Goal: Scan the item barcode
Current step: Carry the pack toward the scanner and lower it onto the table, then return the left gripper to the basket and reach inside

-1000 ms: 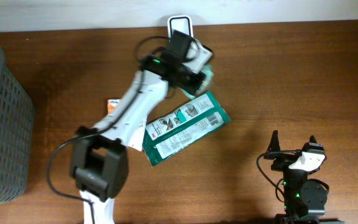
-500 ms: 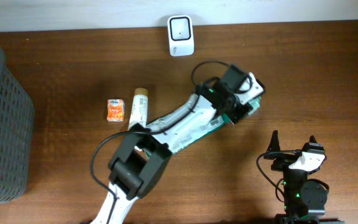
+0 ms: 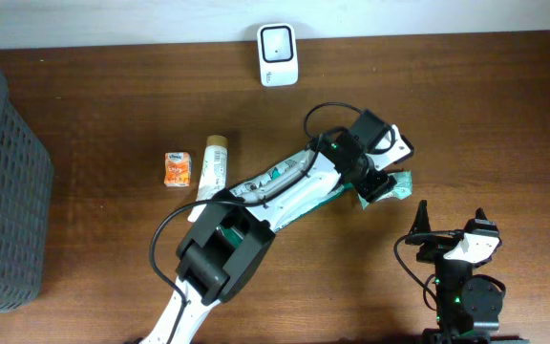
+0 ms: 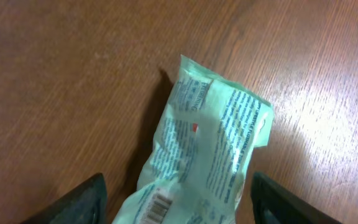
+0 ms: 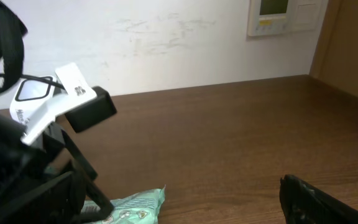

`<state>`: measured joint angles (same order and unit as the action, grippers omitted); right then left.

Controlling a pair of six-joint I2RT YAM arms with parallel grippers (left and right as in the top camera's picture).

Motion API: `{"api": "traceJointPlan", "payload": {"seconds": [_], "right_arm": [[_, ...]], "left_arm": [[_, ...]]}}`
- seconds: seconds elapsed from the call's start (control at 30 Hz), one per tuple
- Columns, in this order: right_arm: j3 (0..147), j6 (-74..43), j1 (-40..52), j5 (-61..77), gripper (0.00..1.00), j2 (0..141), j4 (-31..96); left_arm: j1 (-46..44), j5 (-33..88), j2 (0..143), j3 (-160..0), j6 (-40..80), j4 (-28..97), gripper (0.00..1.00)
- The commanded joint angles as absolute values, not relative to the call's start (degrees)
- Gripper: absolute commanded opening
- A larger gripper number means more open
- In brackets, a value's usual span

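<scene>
The item is a pale green packet (image 4: 213,134) with dark print, lying flat on the wooden table. A barcode (image 4: 157,202) shows on it near my left gripper (image 4: 179,205). That gripper stands open, one dark finger on each side of the packet with a gap on both sides. From overhead, my left gripper (image 3: 382,182) is over the packet's left part, and the arm hides some of the packet. The white scanner (image 3: 277,41) stands at the table's back edge. My right gripper (image 3: 450,222) is open and empty near the front right.
A grey basket (image 3: 8,191) stands at the left edge. A small orange pack (image 3: 175,169) and a pale tube (image 3: 215,164) lie left of centre. The packet's end (image 5: 135,205) lies just in front of the right arm, whose dark finger (image 5: 328,202) shows low right.
My left arm has swung from the scanner to the right front with the packet, laid it on the table, and its jaws have opened. The right arm has not moved.
</scene>
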<state>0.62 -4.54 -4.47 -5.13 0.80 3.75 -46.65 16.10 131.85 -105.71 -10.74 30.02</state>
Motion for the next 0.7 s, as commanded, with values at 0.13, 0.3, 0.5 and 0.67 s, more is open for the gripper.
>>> {"api": "traceJointPlan", "payload": {"seconds": [0.13,0.3,0.5,0.67], "right_arm": [[0.3,-4.7,-4.9,-6.0,0.98,0.4,4.1],[0.3,-4.7,-4.9,-6.0,0.98,0.4,4.1],[0.3,-4.7,-4.9,-6.0,0.98,0.4,4.1],[0.3,-4.7,-4.9,-6.0,0.98,0.4,4.1]], "left_arm": [[-35.5,16.1,123.8,-122.4,-11.4,44.3,0.66],[-26.0,13.9,118.3,-135.6,-11.0,55.3,0.64],[-11.3,4.7,111.3,-144.5,-9.0,64.6,0.64],[3.6,3.2,108.0,-144.6,-4.6,70.4,0.63]]}}
